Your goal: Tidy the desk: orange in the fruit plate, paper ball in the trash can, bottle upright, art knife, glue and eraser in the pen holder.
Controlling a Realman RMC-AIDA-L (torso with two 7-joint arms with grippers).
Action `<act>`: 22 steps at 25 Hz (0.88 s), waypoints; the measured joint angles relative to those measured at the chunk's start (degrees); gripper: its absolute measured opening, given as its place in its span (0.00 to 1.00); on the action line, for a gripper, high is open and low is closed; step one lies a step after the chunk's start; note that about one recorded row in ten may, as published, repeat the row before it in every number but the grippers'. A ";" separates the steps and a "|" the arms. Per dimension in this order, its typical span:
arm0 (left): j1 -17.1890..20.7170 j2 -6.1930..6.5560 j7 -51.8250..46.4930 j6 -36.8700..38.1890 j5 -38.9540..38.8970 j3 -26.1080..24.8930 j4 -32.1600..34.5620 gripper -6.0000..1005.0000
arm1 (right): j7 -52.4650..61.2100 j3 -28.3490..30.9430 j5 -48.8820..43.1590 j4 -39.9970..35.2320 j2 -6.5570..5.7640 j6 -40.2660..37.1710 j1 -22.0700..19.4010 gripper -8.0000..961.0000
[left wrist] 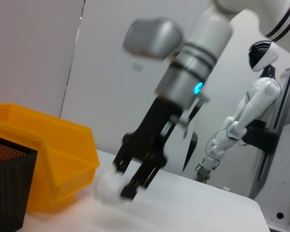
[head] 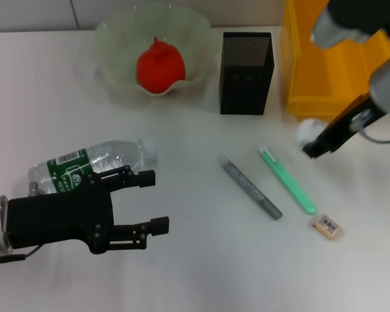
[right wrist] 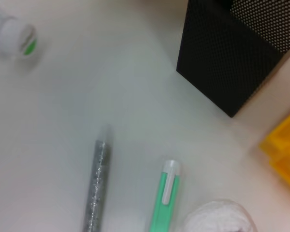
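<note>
A: Right gripper sits low beside the trash can, its fingers a little apart with the paper ball between them. Firm pinch or bare contact? Cannot tell.

B: Ball position?

A: At the fingertips, on or just above the bench, just short of the bin's near wall.

B: Risks?

A: Judgement only: a light wad held at the tips may slip, roll toward the green knife, or catch the bin wall if lifted too low.

B: Left side?

A: Left gripper hovers with fingers wide open and empty; the bottle lies on its side just behind the upper finger. A careless move could nudge it rolling.

B: Rest?

A: Orange in fruit plate. Glue stick and eraser lie well in front of the pen holder
</note>
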 joint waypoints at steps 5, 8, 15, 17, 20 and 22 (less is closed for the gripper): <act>0.00 0.07 0.00 0.16 0.00 0.00 0.01 0.83 | 0.75 2.52 -0.14 -15.68 0.01 -6.21 -3.91 0.52; 0.01 0.07 0.00 0.00 0.00 0.00 0.15 0.83 | 0.65 4.62 -0.25 -19.45 0.13 -3.48 -5.87 0.52; 0.05 0.01 0.14 -0.91 -0.01 0.00 0.24 0.82 | -1.19 6.06 -0.26 -16.21 0.12 13.21 -10.39 0.51; 0.05 0.01 0.15 -1.26 0.00 -0.01 0.30 0.82 | -1.84 5.83 -0.07 -13.84 0.12 17.25 -10.68 0.51; 0.04 -0.02 0.16 -2.11 0.00 -0.06 0.45 0.82 | -2.19 5.53 0.03 -8.81 0.07 23.92 -10.43 0.51; -0.08 -0.02 0.17 -2.65 0.00 -0.08 0.54 0.82 | -2.20 5.60 0.05 -6.26 0.00 26.33 -9.97 0.51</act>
